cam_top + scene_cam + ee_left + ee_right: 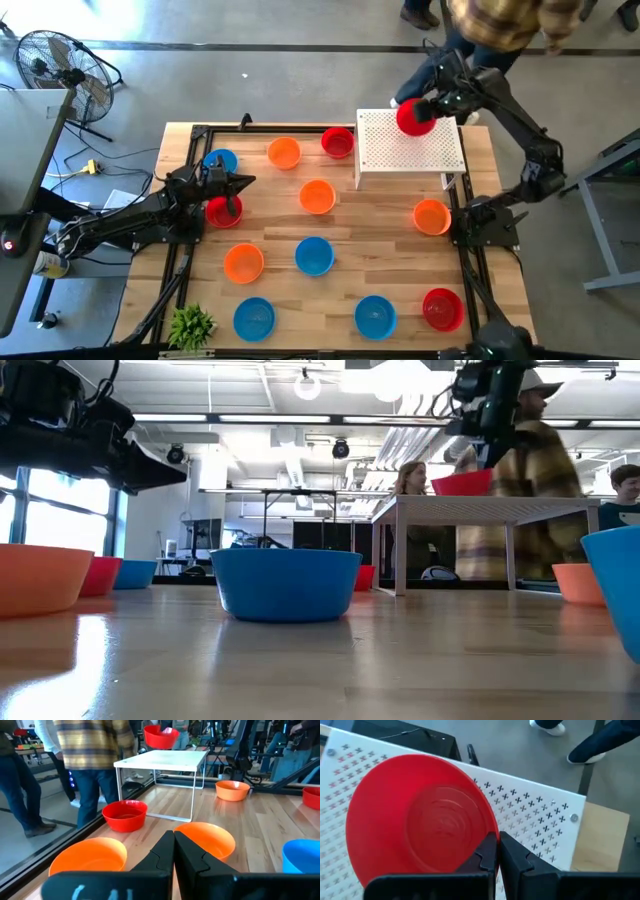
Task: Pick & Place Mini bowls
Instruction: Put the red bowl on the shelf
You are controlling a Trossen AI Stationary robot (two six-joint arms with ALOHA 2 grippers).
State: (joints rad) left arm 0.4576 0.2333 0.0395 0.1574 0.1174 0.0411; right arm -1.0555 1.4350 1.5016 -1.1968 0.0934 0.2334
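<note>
A robot's right gripper (432, 108), jaws pinched shut on the rim of a red bowl (413, 118), holds it over the white perforated stand (420, 155) at the upper right of the overhead picture. In the level view the bowl (463, 483) sits at the stand's top, though whether it rests there or hangs just above cannot be told. The step in hand appears to be the placing of this bowl on the stand; the next move would call for settling it flat, letting go of the rim and lifting clear without tipping it.

The left gripper (243, 181), jaws closed on nothing, waits at centre left above the wooden tabletop (390, 260), beside another red bowl (223, 210). Orange bowls (318, 196) and blue bowls (313, 255) lie scattered across the rest of the frame. A person in a plaid shirt (92, 742) stands beyond the far edge.

No brand, label or legible writing shows on anything in view.
</note>
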